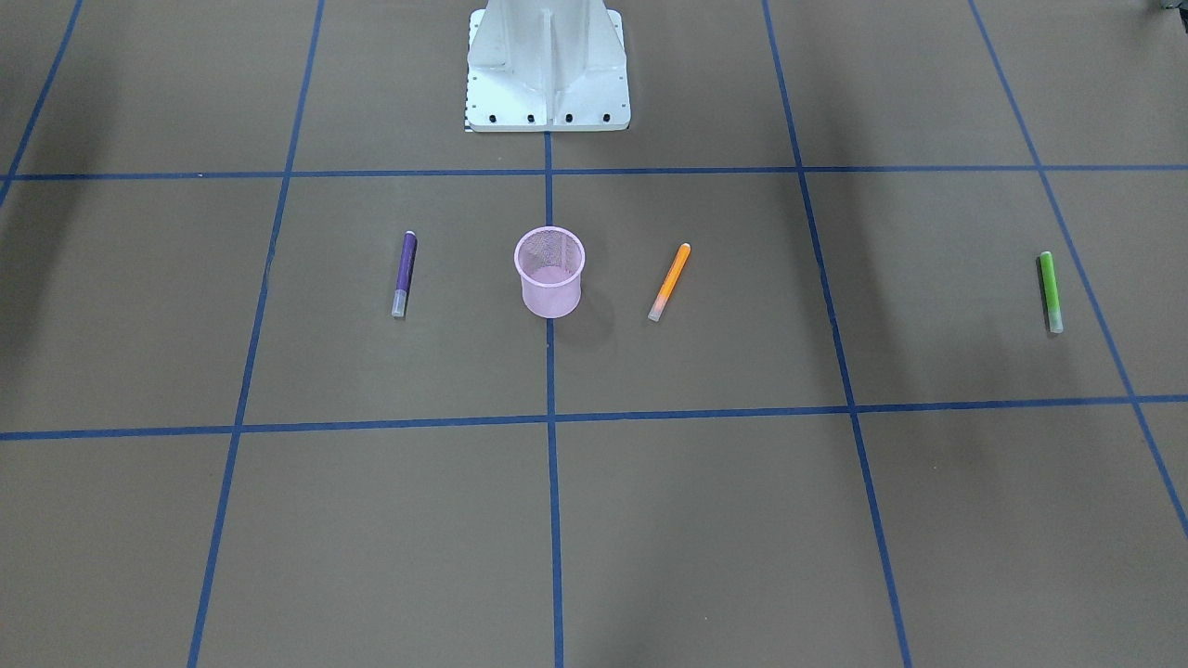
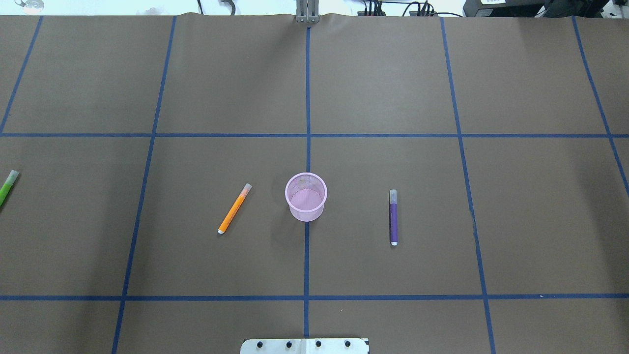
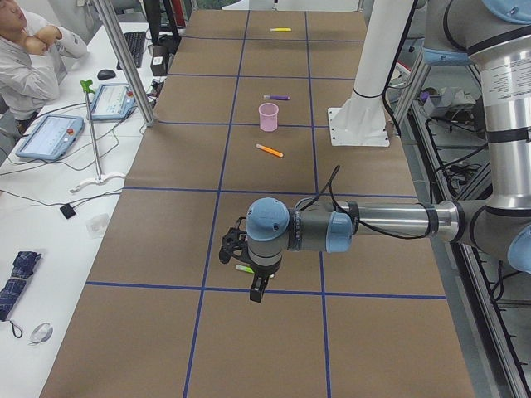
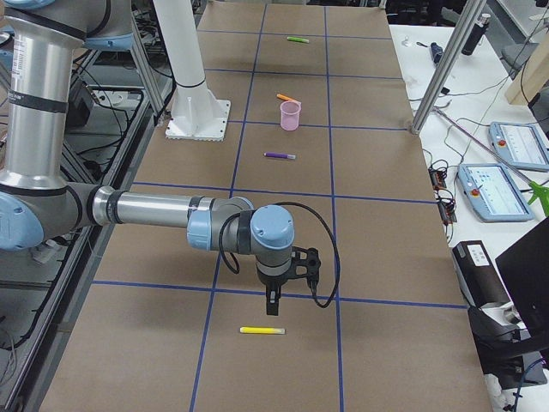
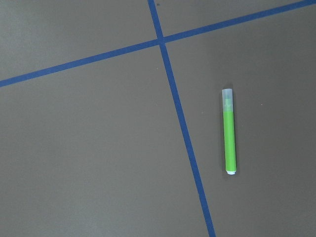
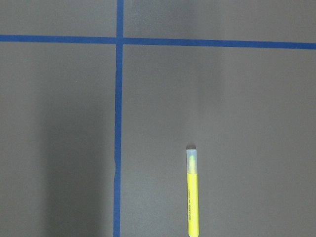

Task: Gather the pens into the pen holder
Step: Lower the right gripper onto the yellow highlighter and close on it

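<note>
I see the pink mesh pen holder upright and empty mid-desk. The orange pen lies near on its left and the purple pen near on its right. The green pen lies flat far left, the yellow pen far right.

We find the green pen cut off by the left edge of the overhead view, and in the left side view most of it is hidden behind the left gripper. The yellow pen runs off the bottom edge of the right wrist view. The left gripper and the right gripper show only in the side views, so we cannot tell how their jaws stand.
</note>
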Motion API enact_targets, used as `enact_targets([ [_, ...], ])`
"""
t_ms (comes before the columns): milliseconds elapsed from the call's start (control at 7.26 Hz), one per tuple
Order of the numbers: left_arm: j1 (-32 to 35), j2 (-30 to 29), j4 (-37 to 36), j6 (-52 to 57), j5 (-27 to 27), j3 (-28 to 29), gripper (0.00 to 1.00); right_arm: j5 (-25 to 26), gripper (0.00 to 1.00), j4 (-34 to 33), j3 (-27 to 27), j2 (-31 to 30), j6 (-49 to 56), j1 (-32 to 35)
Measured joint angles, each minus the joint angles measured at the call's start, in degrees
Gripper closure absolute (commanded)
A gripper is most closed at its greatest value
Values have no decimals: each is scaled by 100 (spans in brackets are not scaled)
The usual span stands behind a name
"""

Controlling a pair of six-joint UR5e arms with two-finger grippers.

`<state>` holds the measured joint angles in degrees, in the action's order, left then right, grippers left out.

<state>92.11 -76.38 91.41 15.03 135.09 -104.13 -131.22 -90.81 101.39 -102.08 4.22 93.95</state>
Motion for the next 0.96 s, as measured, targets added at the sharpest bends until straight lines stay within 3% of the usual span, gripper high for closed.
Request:
enact_targets([
  [689,0,8,33,-15,-41,-116,0,-15,0,2,33,28,9,-1],
  [964,-2,-59,35,-66,-8,-178,0,-34,0,370,102,134,-2,-7],
])
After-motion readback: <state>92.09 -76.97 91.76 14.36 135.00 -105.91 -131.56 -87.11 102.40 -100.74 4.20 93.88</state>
